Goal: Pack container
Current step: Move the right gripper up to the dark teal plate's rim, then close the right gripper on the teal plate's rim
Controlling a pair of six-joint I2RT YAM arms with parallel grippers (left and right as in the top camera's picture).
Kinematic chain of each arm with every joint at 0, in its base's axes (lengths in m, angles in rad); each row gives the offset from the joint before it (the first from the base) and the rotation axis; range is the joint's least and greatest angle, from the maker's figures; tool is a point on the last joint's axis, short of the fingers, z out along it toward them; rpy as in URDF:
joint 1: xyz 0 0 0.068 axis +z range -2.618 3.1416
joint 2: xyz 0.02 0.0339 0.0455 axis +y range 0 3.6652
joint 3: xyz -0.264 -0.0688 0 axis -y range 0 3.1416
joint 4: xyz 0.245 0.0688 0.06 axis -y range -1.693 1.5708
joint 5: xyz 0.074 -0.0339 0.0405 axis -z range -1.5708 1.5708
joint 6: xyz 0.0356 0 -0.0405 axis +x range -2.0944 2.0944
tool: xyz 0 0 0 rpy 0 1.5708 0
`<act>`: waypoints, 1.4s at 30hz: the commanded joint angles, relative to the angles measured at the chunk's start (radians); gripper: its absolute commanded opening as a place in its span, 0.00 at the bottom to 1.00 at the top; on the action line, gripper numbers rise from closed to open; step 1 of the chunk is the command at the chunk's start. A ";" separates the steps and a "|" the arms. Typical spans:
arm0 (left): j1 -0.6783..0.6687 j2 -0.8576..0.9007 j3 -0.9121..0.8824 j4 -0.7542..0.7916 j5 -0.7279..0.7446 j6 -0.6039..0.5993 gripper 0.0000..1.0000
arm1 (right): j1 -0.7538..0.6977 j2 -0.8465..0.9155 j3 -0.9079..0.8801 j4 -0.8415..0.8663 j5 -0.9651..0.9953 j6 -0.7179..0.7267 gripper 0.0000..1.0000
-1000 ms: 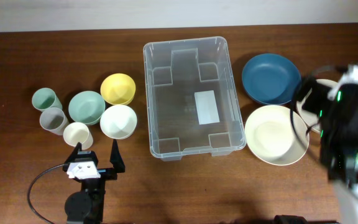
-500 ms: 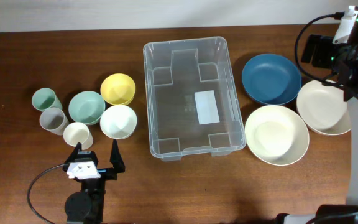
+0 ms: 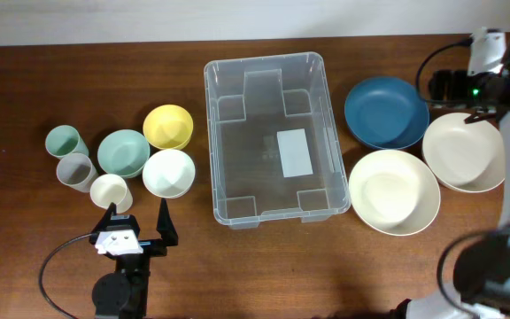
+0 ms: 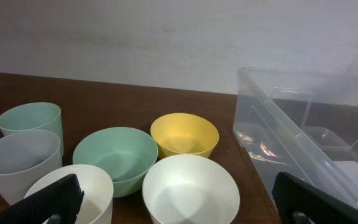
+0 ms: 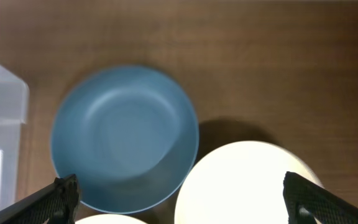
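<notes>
The clear plastic container (image 3: 209, 133) stands empty in the middle of the table, with a white label on its base. Its back left corner shows in the left wrist view (image 4: 253, 124). My left gripper (image 3: 137, 223) is open and empty, raised at the front left, just in front of a white bowl (image 4: 190, 190) and a cream cup (image 4: 79, 186). My right gripper (image 5: 185, 202) is open and empty, held high over the back right. It looks down on a blue bowl (image 5: 124, 134) and a cream bowl (image 5: 247, 180).
Left of the container are a yellow bowl (image 3: 167, 126), a green bowl (image 3: 122, 152), a white bowl (image 3: 167, 172) and three cups (image 3: 75, 170). Right of it are the blue bowl (image 3: 385, 112) and two cream bowls (image 3: 394, 191) (image 3: 463, 152). The right arm (image 3: 494, 71) hangs over the back right corner.
The right arm has come down and swung from the right edge to the back right corner, uncovering the far right cream bowl. The left arm has not moved.
</notes>
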 commanded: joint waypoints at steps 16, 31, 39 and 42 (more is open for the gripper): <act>0.004 -0.005 -0.005 -0.001 0.010 0.016 1.00 | -0.002 0.243 0.017 0.051 -0.046 -0.161 0.96; 0.004 -0.005 -0.005 -0.001 0.010 0.016 1.00 | 0.001 0.365 0.017 0.121 -0.071 -0.205 0.91; 0.004 -0.005 -0.005 -0.001 0.010 0.016 1.00 | 0.000 0.417 0.017 0.151 -0.071 -0.221 0.90; 0.004 -0.005 -0.005 -0.001 0.010 0.016 1.00 | -0.001 0.438 0.017 0.160 -0.071 -0.225 0.88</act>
